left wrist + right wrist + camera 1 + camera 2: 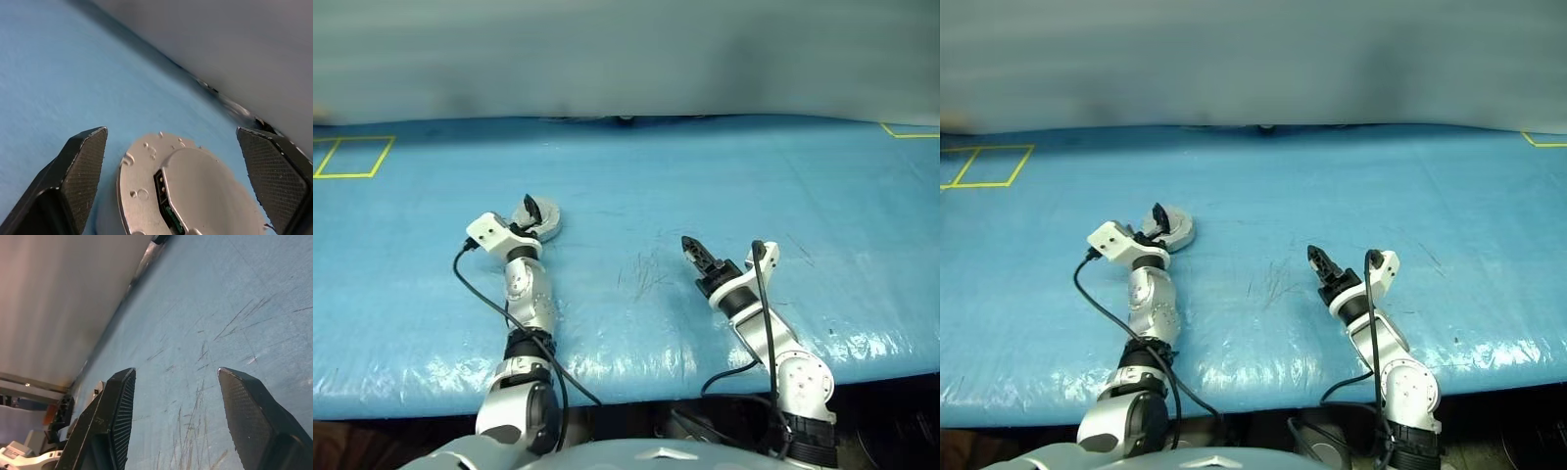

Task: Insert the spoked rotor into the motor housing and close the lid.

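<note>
Fingers of the left gripper (171, 181) stand spread wide around the closed motor housing (188, 196), its plain grey lid (205, 188) on top, while the right gripper (176, 421), jaws apart and empty, hovers over bare scratched blue table (724, 186), edges far off.

Closed grey motor housing (190, 196), lid (205, 181) on top

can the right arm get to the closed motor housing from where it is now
Probably not easily: the motor housing lies across the blue table at the left gripper, whose open fingers flank it. The right gripper hovers open well apart.
</note>
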Controlling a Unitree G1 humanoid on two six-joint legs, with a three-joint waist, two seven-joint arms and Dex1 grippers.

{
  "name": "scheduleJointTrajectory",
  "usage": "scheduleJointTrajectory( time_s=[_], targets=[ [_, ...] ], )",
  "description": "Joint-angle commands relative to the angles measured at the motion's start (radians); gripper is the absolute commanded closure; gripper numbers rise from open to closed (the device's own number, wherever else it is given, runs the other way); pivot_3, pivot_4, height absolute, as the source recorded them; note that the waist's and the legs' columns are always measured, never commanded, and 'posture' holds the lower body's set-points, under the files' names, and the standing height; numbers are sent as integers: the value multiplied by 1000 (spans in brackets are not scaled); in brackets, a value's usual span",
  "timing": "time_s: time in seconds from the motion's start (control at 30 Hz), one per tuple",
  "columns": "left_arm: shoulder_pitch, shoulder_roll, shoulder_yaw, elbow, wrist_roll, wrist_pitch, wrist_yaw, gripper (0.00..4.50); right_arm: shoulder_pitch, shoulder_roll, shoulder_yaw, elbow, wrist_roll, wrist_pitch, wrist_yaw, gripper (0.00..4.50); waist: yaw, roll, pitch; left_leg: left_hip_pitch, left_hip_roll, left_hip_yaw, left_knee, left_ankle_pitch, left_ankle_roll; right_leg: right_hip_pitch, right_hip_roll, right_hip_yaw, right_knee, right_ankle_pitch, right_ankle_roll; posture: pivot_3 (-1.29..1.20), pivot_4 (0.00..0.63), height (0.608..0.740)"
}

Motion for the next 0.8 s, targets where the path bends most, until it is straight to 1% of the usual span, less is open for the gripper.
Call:
scheduleJointTrajectory(
  time_s=[0.03, 0.07, 0.1, 0.17, 0.23, 0.3, 0.4, 0.47, 0.53, 0.67, 0.73, 0.8],
  targets=[
    [10, 21, -34, -76, 80, -45, 43, 36, -9, -18, 4, -29, -59, -41, 25, 1712, 3, 0, 0, 0, 0, 0, 1, 0, 0, 0, 0, 0, 1, 0, 0, 0, 150, 740],
    [12, 24, -39, -84, 86, -48, 40, 36, -8, -21, 6, -32, -84, -56, 34, 1712, 5, 0, 0, 0, 0, 0, 2, 0, 0, 0, 0, 0, 2, 0, 0, 0, 150, 740],
    [13, 36, -57, -93, 98, -60, 13, 36, -3, -42, 24, -43, -149, -92, 56, 1712, 7, 0, 0, 0, -1, 0, 3, 0, 0, 0, 0, 0, 3, 0, 0, 0, 150, 740],
    [18, 57, -111, -119, 83, -77, -112, 36, 14, -87, 71, -59, -298, -187, 115, 1712, 7, 0, 0, 0, -1, 1, 5, 0, 0, 0, 0, 0, 5, 0, 0, 0, 150, 740],
    [50, 93, -225, -179, 15, -53, -387, 36, 43, -189, 125, -62, -429, -232, 192, 1712, 7, 0, 0, 0, -1, 1, 7, 0, 0, 1, 0, -1, 5, 0, 1, 0, 150, 740],
    [94, 132, -318, -247, -55, 20, -603, 36, 67, -269, 165, -55, -555, -291, 228, 1712, 2, 0, 0, 1, -2, 2, 7, 0, 1, 1, 0, -1, 5, 0, 1, 0, 150, 740],
    [144, 203, -408, -304, -81, 95, -790, 36, 87, -336, 193, -34, -689, -383, 266, 1712, -11, 0, 0, 1, -1, 4, 7, 0, 1, 1, -1, 0, 5, 0, 1, 0, 150, 740],
    [163, 241, -442, -321, -83, 122, -867, 36, 95, -351, 195, -25, -728, -426, 297, 1712, -24, 0, 0, 1, 0, 4, 7, 0, 0, 1, 0, 1, 6, -1, -1, 0, 150, 740],
    [176, 287, -476, -309, -63, 129, -950, 36, 101, -361, 188, -16, -749, -463, 333, 1712, -25, 0, 0, 2, 3, 4, 6, 0, 0, 1, 2, 0, 6, -1, -2, 0, 150, 740],
    [184, 335, -508, -282, -27, 111, -1022, 36, 102, -373, 187, -1, -765, -481, 394, 1712, -21, 0, 0, 3, 7, 4, 7, 1, -1, 1, 5, -1, 6, 1, -5, 0, 150, 740],
    [187, 344, -517, -269, -13, 103, -1045, 0, 102, -389, 197, 10, -787, -467, 415, 1359, -20, 0, 0, 3, 7, 4, 7, 2, 0, 2, 5, -1, 6, 1, -2, 0, 150, 740],
    [195, 343, -523, -262, -10, 101, -1062, 0, 101, -396, 207, 18, -801, -457, 438, 861, -18, 0, 0, 3, 7, 4, 7, 3, 0, 2, 5, -1, 6, 1, -1, 0, 150, 740]
  ],
)
